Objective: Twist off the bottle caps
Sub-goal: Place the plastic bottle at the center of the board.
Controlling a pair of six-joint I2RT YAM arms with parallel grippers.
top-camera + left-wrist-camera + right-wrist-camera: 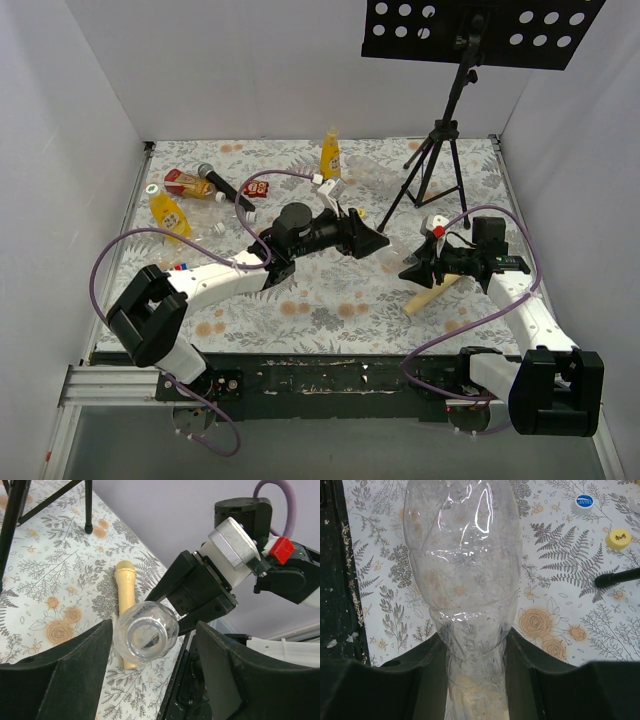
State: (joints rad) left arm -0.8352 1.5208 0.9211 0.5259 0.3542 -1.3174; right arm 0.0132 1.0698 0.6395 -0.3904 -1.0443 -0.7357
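Observation:
A clear bottle (462,555) is clamped at its narrow part by my right gripper (475,645), which is shut on it. In the left wrist view the same bottle (145,632) points its round end at the camera. My left gripper (154,627) stands open around that end without touching it. Both grippers meet above mid-table, left gripper (365,240) and right gripper (415,268). Two loose bottle caps lie on the cloth: a white one with blue print (583,503) and a yellow one (618,538).
Orange-yellow bottles (329,155) (168,213), a red-labelled bottle (190,185) and a black microphone (225,185) lie at the back left. A tan cone-shaped stick (125,595) lies under the grippers. A tripod stand (435,160) rises at the back right. White walls enclose the table.

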